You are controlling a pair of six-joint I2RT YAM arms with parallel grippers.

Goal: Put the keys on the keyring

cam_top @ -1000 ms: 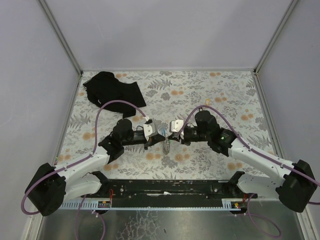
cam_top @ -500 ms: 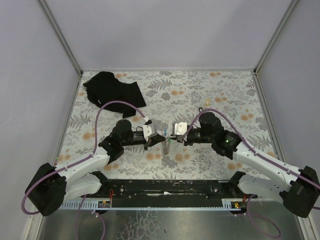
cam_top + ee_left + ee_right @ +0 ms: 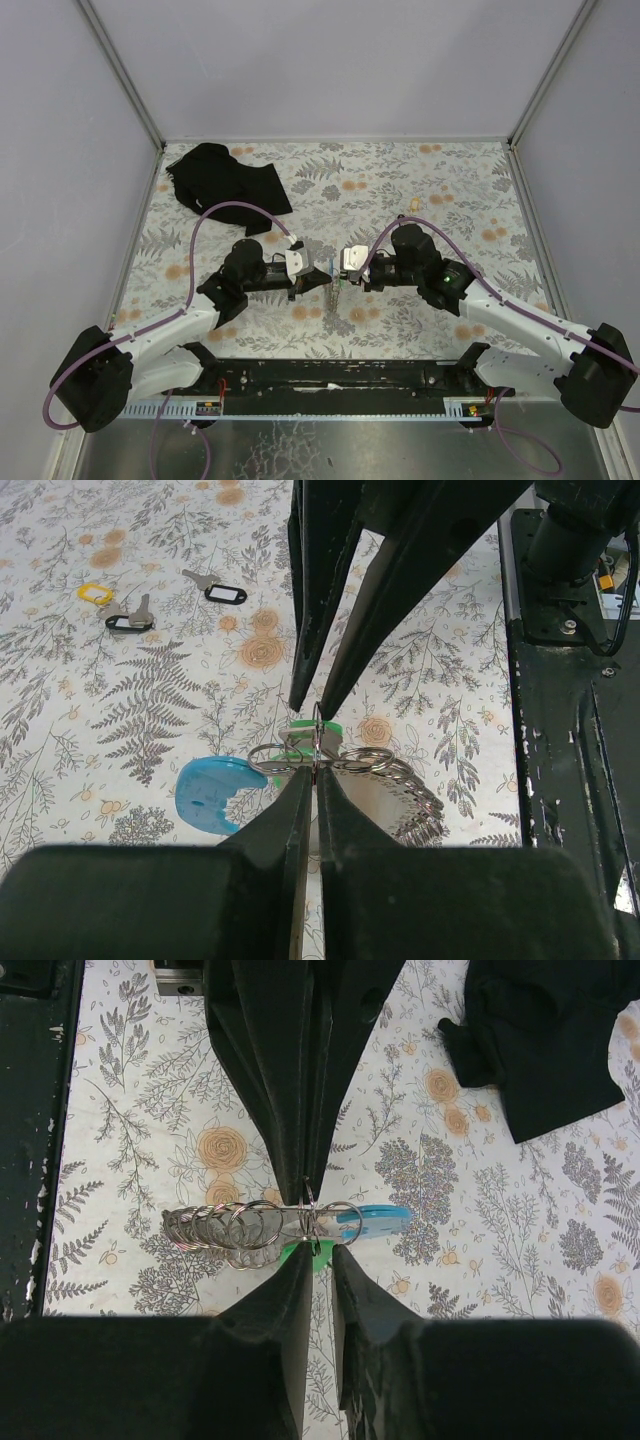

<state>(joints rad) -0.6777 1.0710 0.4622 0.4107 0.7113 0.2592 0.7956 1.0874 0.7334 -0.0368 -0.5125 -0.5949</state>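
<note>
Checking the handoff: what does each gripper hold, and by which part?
The left gripper pinches the keyring by its thin top metal ring. The right gripper straddles that ring, jaws slightly apart, apparently gripping nothing.

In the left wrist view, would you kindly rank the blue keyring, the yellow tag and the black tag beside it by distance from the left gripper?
1. Blue keyring, low left, at the left gripper's fingertips.
2. Black tag, far upper left.
3. Yellow tag, just beyond it.

Centre: steel rings [image 3: 225, 1230], light-blue keyring [image 3: 375, 1216] jutting toward 3 o'clock, green tag [image 3: 300, 1253] beneath.
Right gripper [image 3: 318, 1252]: from 6 o'clock, fingers narrowly parted.
Left gripper [image 3: 308, 1192]: from 12 o'clock, pinching the steel rings.
1 o'clock: black cloth [image 3: 560, 1040].
</note>
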